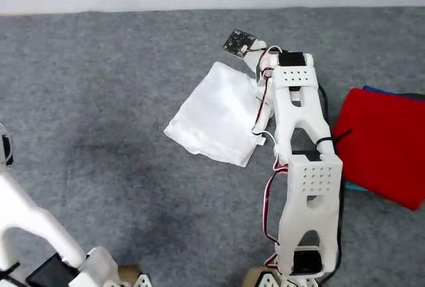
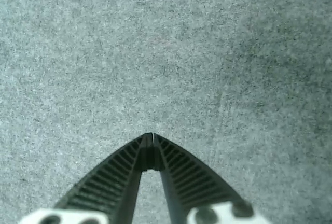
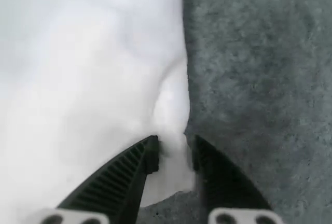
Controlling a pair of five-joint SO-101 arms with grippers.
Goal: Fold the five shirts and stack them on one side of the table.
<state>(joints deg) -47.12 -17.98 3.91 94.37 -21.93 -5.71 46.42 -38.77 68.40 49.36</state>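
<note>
1. High view. You are looking down on a grey worktop (image 1: 99, 101) that is carrying one folded white shirt (image 1: 219, 114) near its middle, lying askew. Your right arm (image 1: 302, 161) is standing along the shirt's right side, with its wrist over the shirt's far right corner. A folded red shirt (image 1: 385, 144) is lying at the worktop's right edge, on the other side of that arm. A blue cloth edge (image 1: 375, 90) and a teal cloth edge (image 1: 352, 186) are peeking out from under it. Your left arm (image 1: 33, 230) is sitting at the near left corner, well apart from every shirt.
2. Left wrist view. Your left tool (image 2: 154, 140) is hanging over bare worktop with its tips pressing together and nothing between them.
3. Right wrist view. Your right tool (image 3: 174, 156) is standing narrow, letting go of the white shirt's edge. The cloth is lying between the fingers (image 3: 150, 156), and grey worktop is showing just beside the shirt.
</note>
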